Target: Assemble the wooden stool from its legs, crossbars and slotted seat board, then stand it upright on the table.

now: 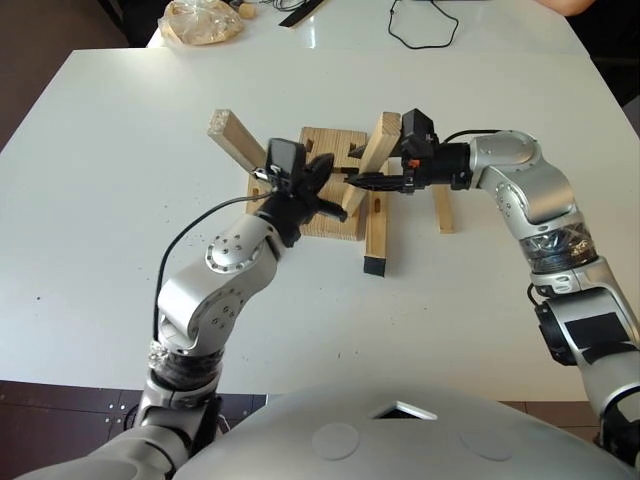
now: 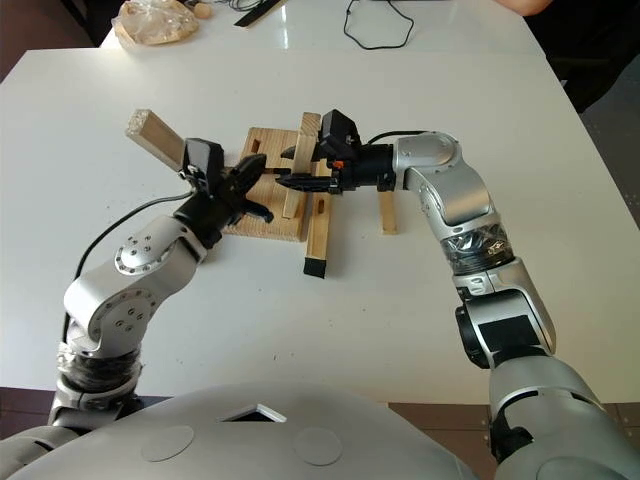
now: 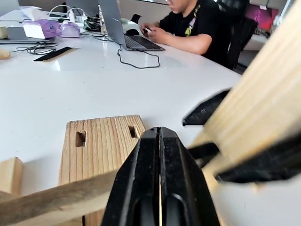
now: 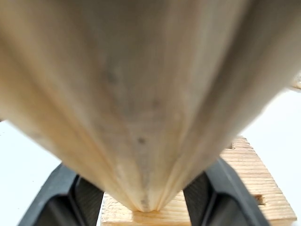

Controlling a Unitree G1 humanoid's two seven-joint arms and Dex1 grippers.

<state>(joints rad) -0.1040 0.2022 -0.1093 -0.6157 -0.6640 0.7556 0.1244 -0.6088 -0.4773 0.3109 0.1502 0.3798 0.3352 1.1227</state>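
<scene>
The slotted seat board (image 1: pixel 330 225) lies flat at the table's middle. My right gripper (image 1: pixel 358 182) is shut on a wooden leg (image 1: pixel 380 135) that leans tilted over the board's right side; dark fingers (image 4: pixel 211 193) flank the leg (image 4: pixel 141 94) up close. My left gripper (image 1: pixel 328 185) hovers over the board's left part, its fingers (image 3: pixel 141 179) pressed together, with a thin crossbar (image 3: pixel 51 200) running under them. Another leg (image 1: pixel 235 138) sticks up tilted at the board's left. A leg with a black foot (image 1: pixel 377 230) lies to the right of the board.
A loose crossbar (image 1: pixel 443 212) lies under my right forearm. At the table's far edge sit a crumpled bag (image 1: pixel 203 22) and a black cable (image 1: pixel 420 35). A laptop (image 3: pixel 124 28) and a seated person are beyond. The white table (image 1: pixel 120 200) is bare left and front.
</scene>
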